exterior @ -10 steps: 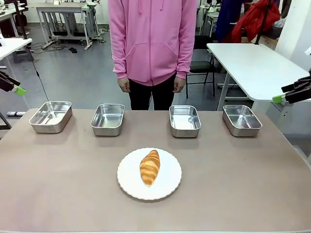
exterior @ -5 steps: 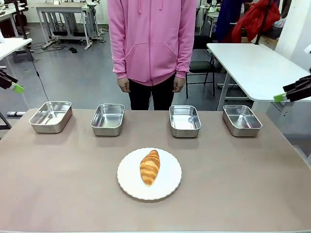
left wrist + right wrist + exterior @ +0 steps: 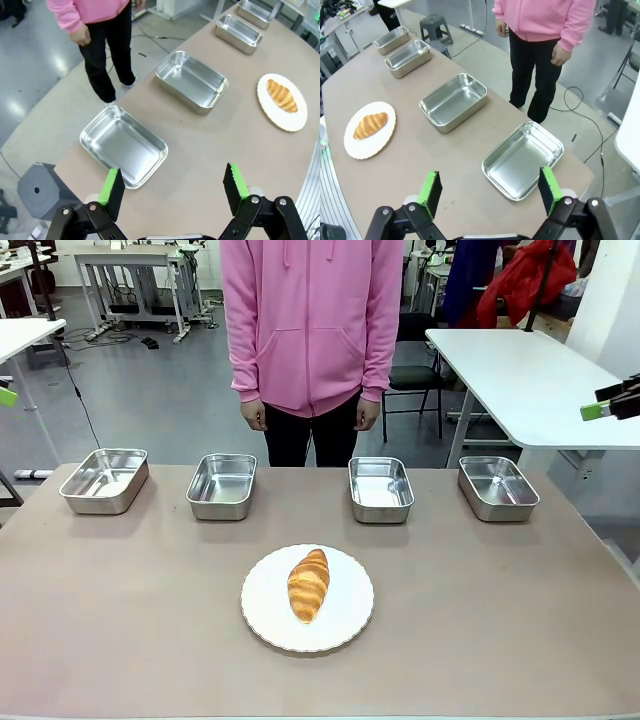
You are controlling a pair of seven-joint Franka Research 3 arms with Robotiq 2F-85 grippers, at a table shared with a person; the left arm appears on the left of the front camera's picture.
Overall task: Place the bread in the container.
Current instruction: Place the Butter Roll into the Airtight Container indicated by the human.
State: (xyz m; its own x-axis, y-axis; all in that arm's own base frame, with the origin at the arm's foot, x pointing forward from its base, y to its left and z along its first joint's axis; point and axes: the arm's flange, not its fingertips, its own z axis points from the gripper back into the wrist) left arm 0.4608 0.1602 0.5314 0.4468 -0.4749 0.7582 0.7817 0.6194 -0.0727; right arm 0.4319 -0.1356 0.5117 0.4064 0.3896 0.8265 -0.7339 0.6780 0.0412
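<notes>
While the left tool and right tool hang with pads spread wide and nothing between them, the golden-brown ridged croissant lies on a round white plate.
At the front view's left edge the left tool is cut to a green sliver. Four shallow shiny stainless-steel trays line the far side of the brown tabletop; the plate sits nearer, apart from the middle two. A person in a pink hoodie stands behind, cropped at the shoulders. The right tool is mostly cut off at the front view's right edge.
</notes>
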